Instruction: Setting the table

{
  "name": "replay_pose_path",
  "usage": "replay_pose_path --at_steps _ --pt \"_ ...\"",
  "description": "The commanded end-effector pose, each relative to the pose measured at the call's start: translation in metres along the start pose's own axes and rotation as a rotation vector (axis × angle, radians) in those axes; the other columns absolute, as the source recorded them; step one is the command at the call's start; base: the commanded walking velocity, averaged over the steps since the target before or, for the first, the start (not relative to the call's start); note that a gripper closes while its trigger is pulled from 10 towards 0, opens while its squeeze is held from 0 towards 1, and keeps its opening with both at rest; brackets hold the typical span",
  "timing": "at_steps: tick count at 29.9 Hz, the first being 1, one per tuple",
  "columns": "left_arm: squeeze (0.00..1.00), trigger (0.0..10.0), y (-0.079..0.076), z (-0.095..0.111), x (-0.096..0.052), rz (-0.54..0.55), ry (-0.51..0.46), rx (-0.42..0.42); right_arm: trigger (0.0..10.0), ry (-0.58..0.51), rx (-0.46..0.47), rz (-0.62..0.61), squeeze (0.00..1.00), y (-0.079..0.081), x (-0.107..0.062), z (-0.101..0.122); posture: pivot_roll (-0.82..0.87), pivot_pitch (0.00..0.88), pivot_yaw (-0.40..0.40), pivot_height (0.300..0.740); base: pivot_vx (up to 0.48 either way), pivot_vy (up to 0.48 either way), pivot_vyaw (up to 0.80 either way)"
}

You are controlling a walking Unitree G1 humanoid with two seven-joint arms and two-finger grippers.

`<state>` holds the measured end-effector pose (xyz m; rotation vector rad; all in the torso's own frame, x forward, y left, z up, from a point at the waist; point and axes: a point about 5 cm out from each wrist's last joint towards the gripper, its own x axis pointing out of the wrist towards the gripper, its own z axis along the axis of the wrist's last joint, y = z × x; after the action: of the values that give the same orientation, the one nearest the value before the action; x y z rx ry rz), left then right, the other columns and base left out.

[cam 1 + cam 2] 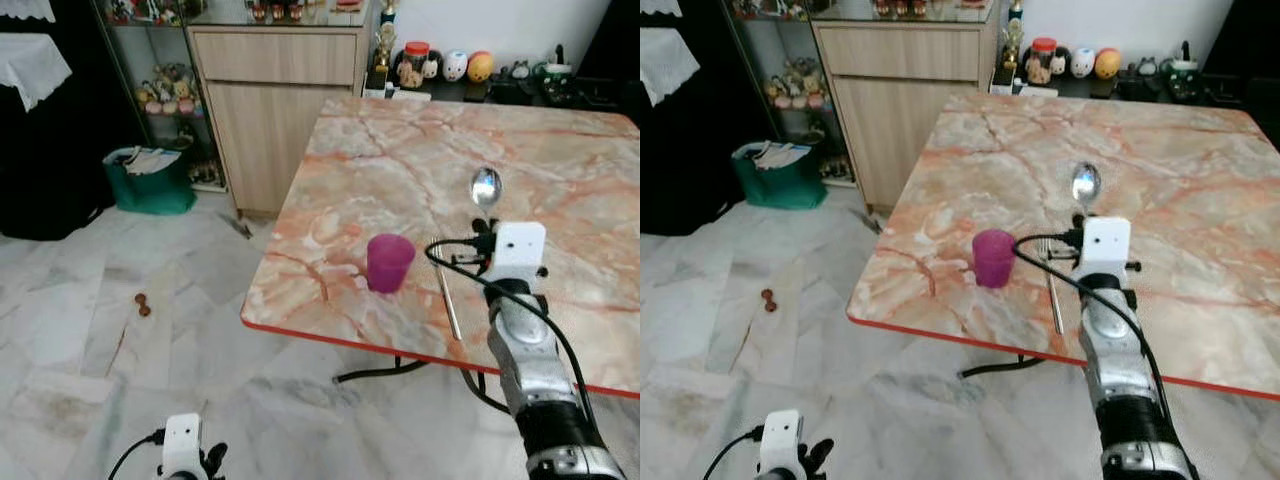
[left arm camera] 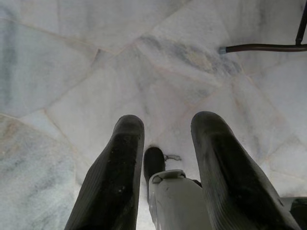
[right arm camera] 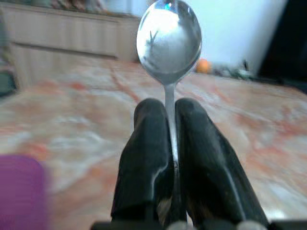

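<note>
A marble-patterned table (image 1: 390, 150) with a red edge stands before me. Near its front edge stands a purple cup (image 1: 389, 262). Just right of the cup a fork (image 1: 1053, 292) lies flat, handle toward me. My right gripper (image 3: 170, 108) hovers over the table to the right of the fork, shut on the handle of a silver spoon (image 1: 486, 187). The spoon (image 3: 169, 43) stands upright with its bowl above the fingers. My left gripper (image 2: 163, 129) hangs low over the floor, open with nothing between its fingers.
A wooden cabinet (image 1: 270, 110) stands behind the table's left corner, with a green bag (image 1: 150, 182) on the floor beside it. Small figurines (image 1: 455, 66) line a dark shelf at the back. The table's metal foot (image 1: 380, 372) and a small brown object (image 1: 143, 303) lie on the tiled floor.
</note>
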<state>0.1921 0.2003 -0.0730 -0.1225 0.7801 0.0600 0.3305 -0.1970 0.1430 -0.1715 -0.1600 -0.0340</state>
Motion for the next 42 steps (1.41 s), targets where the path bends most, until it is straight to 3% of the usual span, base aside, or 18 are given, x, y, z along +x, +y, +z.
replay_pose_path --at_steps 1,5,11,26,34,42 --pt "0.0 10.0 0.003 0.0 -0.001 0.015 -0.009 0.008 10.0 -0.099 -0.008 0.076 0.0 0.011 -0.003 0.018 -0.05 0.0 0.026 0.74 0.0 0.0 0.0" --pt "0.0 10.0 0.006 -0.001 -0.002 0.038 -0.018 0.011 10.0 -0.204 0.038 0.159 0.0 0.021 -0.008 0.038 -0.05 0.0 0.022 0.74 0.0 0.0 0.0" --pt "0.0 10.0 0.007 -0.002 -0.003 0.053 -0.025 0.008 10.0 -0.208 0.071 0.247 0.0 0.032 -0.011 0.041 -0.05 0.0 0.016 0.74 0.0 0.0 0.0" --pt "0.0 10.0 0.003 0.0 -0.002 0.035 -0.037 0.027 10.0 -0.214 0.119 0.216 0.0 0.033 0.002 0.053 -0.05 0.0 0.016 0.74 0.0 -0.169 0.0" --pt "0.0 10.0 0.002 0.0 -0.002 0.032 -0.04 0.019 10.0 -0.207 0.134 0.192 0.0 0.029 0.005 0.054 -0.06 0.0 0.013 0.74 0.0 -0.311 -0.7" --pt "0.0 10.0 0.001 0.0 -0.002 0.027 -0.039 0.019 10.0 -0.231 0.139 0.192 0.0 0.032 0.006 0.058 -0.06 0.0 0.012 0.74 0.0 -0.321 0.0"
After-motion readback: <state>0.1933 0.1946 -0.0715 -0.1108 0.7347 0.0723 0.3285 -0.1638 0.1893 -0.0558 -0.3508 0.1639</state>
